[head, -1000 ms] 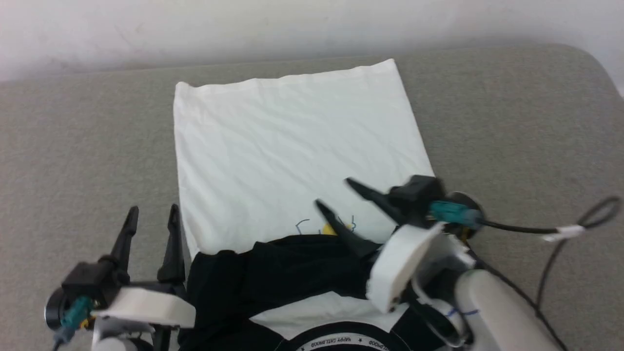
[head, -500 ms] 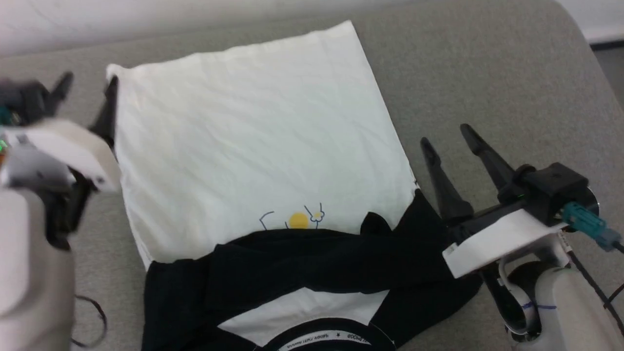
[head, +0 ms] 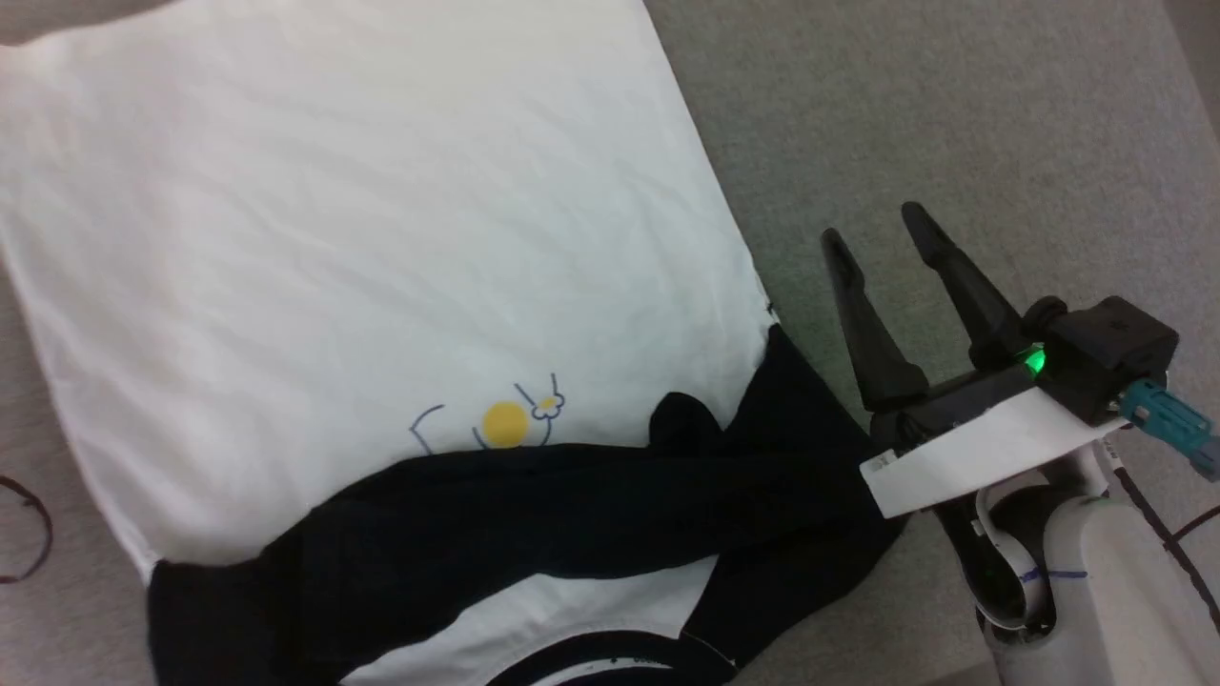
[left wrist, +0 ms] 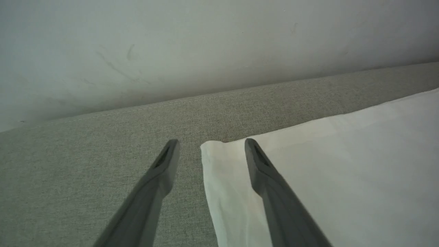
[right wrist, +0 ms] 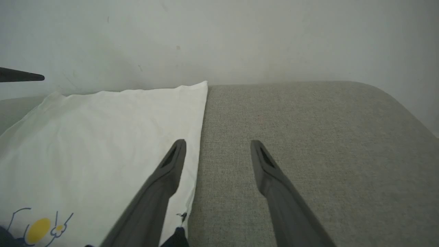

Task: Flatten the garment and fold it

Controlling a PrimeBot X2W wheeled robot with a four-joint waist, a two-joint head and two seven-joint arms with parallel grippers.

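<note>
surface: grey woven fabric point(head: 953, 114) | behind: pale wall point(left wrist: 205, 41) (faintly scuffed) | left edge: dark cable loop point(head: 46, 534)

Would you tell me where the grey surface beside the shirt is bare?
Widest: right of the shirt, around the right hand. A strip lies between its far hem and the wall, by the left hand. The black sleeves crowd the near side.

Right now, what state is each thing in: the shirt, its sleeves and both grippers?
garment, white body spread flat, lightly wrinkled, not yet folded.
black sleeves, laid crosswise over the chest, bunched.
left gripper, jaws open, empty, straddling a far corner of the garment.
right gripper, jaws open, empty, beside the garment's right edge.
green light on the right gripper, lit.
</note>
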